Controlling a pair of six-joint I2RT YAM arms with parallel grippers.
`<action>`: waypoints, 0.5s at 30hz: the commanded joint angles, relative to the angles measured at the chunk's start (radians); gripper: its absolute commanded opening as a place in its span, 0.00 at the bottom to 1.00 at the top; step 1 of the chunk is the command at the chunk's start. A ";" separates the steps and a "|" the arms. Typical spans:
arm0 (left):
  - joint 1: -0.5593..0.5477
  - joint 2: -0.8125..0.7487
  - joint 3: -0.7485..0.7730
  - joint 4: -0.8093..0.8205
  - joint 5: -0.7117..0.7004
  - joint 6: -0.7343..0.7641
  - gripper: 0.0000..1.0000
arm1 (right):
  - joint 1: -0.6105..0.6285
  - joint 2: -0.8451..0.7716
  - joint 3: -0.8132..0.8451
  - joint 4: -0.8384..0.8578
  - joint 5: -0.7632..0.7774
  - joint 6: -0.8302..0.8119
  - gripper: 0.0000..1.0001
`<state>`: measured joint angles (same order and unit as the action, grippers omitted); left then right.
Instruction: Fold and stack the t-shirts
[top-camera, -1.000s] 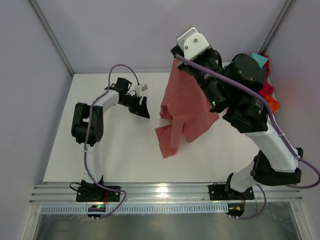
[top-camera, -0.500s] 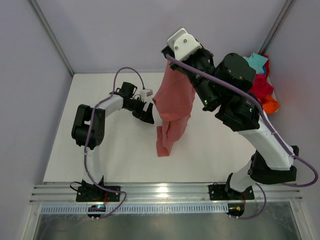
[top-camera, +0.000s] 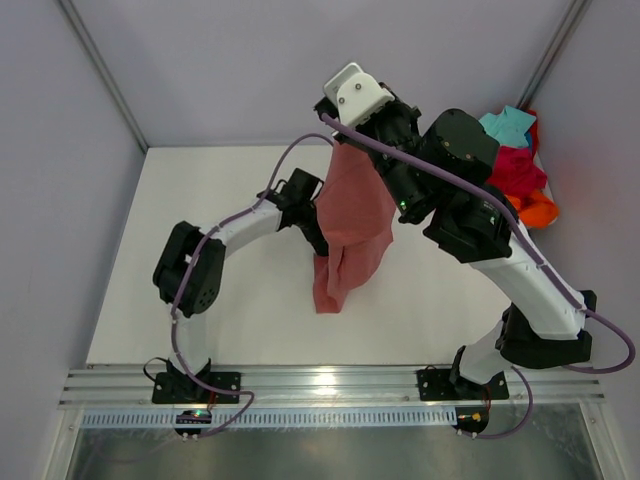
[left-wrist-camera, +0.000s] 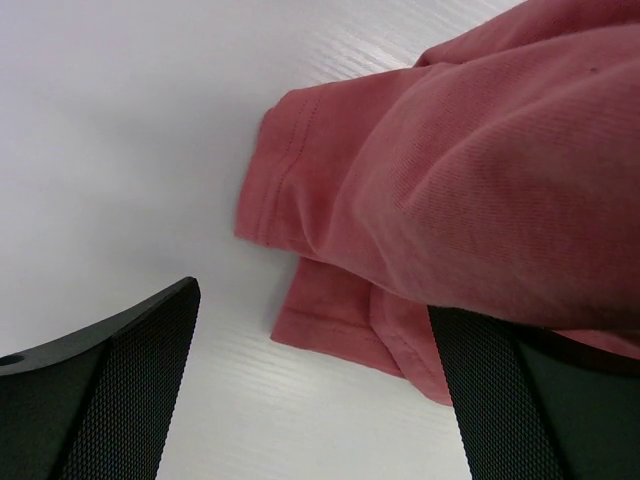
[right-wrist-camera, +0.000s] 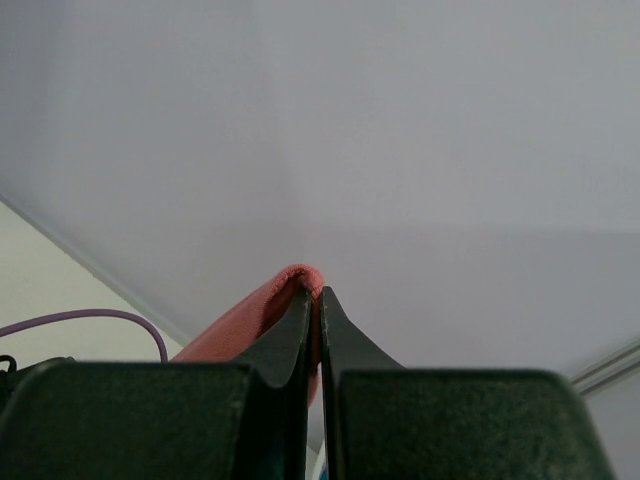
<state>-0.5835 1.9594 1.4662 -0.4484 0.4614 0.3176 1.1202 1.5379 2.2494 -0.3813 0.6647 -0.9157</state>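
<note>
Where right gripper (right-wrist-camera: 320, 295) bites: top fold of pink t-shirt (top-camera: 350, 215), jaws clamped together on it, held high
left gripper (left-wrist-camera: 312, 300): jaws wide apart, gripping nothing, low beside the hanging cloth, hemmed end just in front of it
pink t-shirt position: hangs bunched from right gripper over mid table (top-camera: 240, 320), bottom end looks to rest on the surface
handling: soft, light, limp; will sag and twist, not fragile; probably best pinched at a stitched hem corner
other t-shirts (top-camera: 515, 170): crimson, turquoise, orange heap at far right corner, well apart
room: bare table to left and near side for spreading; walls close behind; right arm crowds the right half
</note>
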 joint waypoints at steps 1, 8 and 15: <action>0.010 -0.076 -0.030 0.059 -0.015 0.052 0.97 | 0.003 -0.041 -0.011 0.070 0.022 -0.026 0.03; 0.019 -0.237 -0.154 0.027 -0.034 0.189 0.98 | -0.014 -0.056 -0.033 0.074 0.026 -0.026 0.03; 0.033 -0.336 -0.185 0.046 0.156 0.117 0.99 | -0.028 -0.056 -0.033 0.071 0.016 -0.014 0.03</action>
<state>-0.5564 1.6619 1.2766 -0.4419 0.4973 0.4549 1.0969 1.5200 2.2063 -0.3737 0.6708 -0.9218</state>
